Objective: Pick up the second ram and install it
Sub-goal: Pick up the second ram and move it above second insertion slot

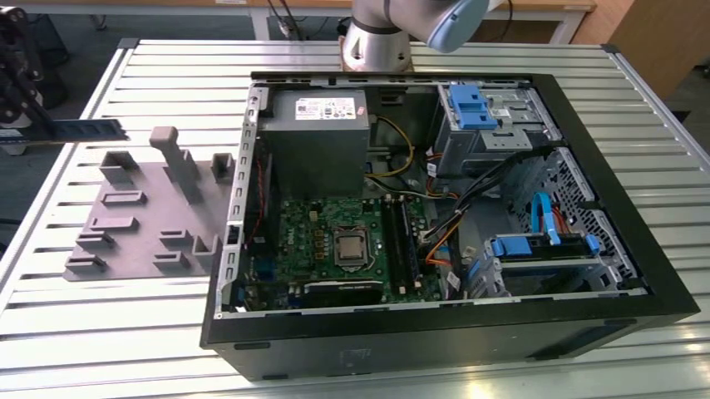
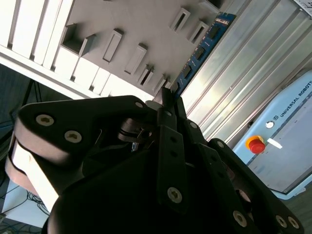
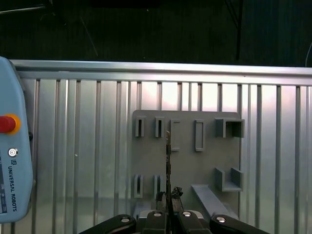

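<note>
Currently I have the gripper [image 3: 168, 196] pinched partway along the ram stick [image 2: 201, 48], beside the grey holder [image 1: 139, 224] and well apart from the computer case [image 1: 444, 332]; I fear that hold lets it tilt or slip.

- The second ram [image 1: 83, 129] sits clamped between the fingers of the end effector [image 1: 25, 137] and juts out ahead of the fingertips.
- The holder block [image 1: 133, 216] lies on the bench [image 1: 111, 332], below and ahead of the end effector; in the first wrist view the ram crosses over it.
- The computer case [image 1: 444, 332] stands on the bench beyond the holder block, on the side away from the end effector.
- Inside the case, the motherboard [image 1: 322, 241] and the power supply [image 1: 316, 141] lie side by side along the wall nearer the end effector.
- The arm's base [image 1: 375, 46] stands behind the case.
- A teach pendant [image 3: 12, 146] lies on the bench, off to one side of the end effector, well apart from the holder block.
</note>
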